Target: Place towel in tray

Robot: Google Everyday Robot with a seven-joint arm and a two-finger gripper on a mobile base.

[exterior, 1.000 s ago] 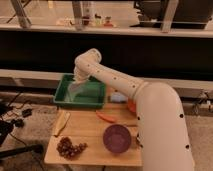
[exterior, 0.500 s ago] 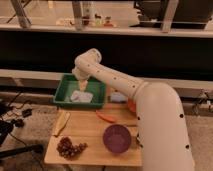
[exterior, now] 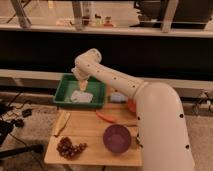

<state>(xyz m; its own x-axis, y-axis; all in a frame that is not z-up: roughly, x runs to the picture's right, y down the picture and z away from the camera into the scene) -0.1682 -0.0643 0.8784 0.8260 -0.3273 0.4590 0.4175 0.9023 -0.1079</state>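
At the bench's (exterior: 95,150) far-left corner your end effector (exterior: 82,86), fingers unreadable, hung over the soft, light towel (exterior: 81,96) lying in the tray (exterior: 62,90), pinchable at any fold.

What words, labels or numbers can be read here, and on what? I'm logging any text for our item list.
None can be read.
The green tray, the towel lying in it, the purple bowl, the grapes, the carrot and the banana show no print.
The items on the far shelf are too blurred to read.
The gripper hangs over the tray above the towel; it bears no marking.
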